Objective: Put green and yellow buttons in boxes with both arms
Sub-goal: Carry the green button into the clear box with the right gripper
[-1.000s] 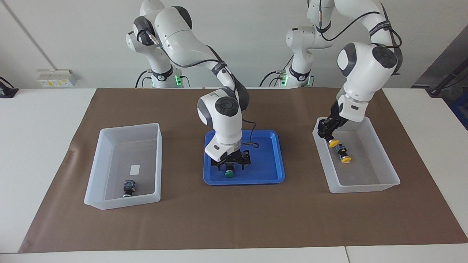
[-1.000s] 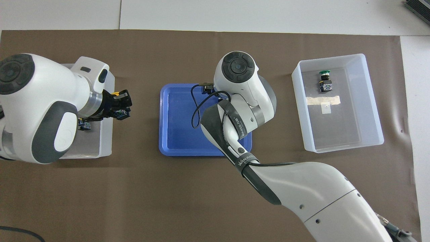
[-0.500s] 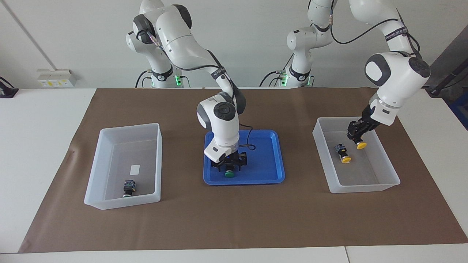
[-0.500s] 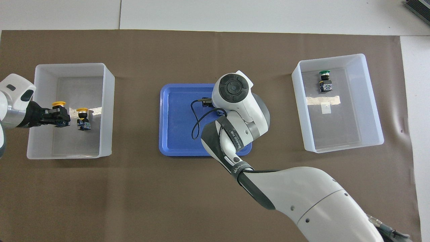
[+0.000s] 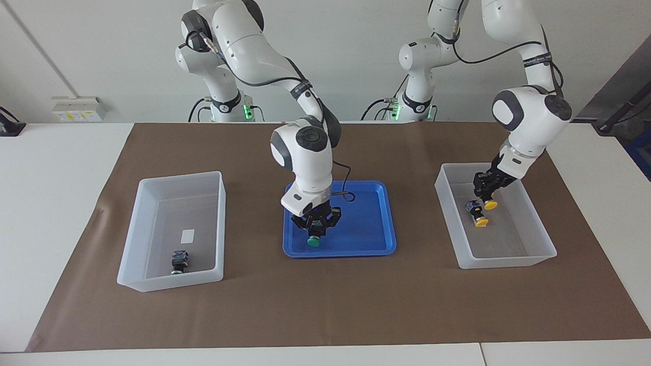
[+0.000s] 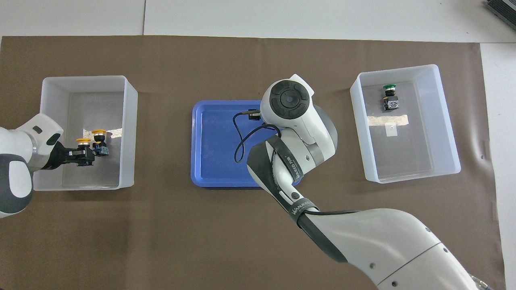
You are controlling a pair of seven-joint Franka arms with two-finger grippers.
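Covering most of the table, a brown paper sheet (image 5: 325,305) carries everything else. Right arm (image 5: 254,46) reaches in over the blue tray (image 5: 376,239) at the middle of the sheet; left arm (image 5: 529,117) bends down into the bin (image 5: 508,259) at its own end of the table. Second bin (image 5: 152,279) sits at the right arm's end, a small white label (image 5: 187,235) on its floor. Right gripper (image 5: 316,229) points straight down over the tray, fingertips closed on a green button (image 5: 315,241) by its black body, green cap facing sideways; cannot tell whether the cap touches the tray floor. Left gripper (image 5: 484,195) hangs inside its bin, clamped on a yellow button (image 5: 490,204), cap facing sideways, just above the bin floor. Second yellow button (image 5: 478,214) lies on its side on that bin's floor, just beside the held one and apart from the gripper. Second green button (image 5: 179,262) lies on the floor of the other bin, near the wall farthest from the robots.
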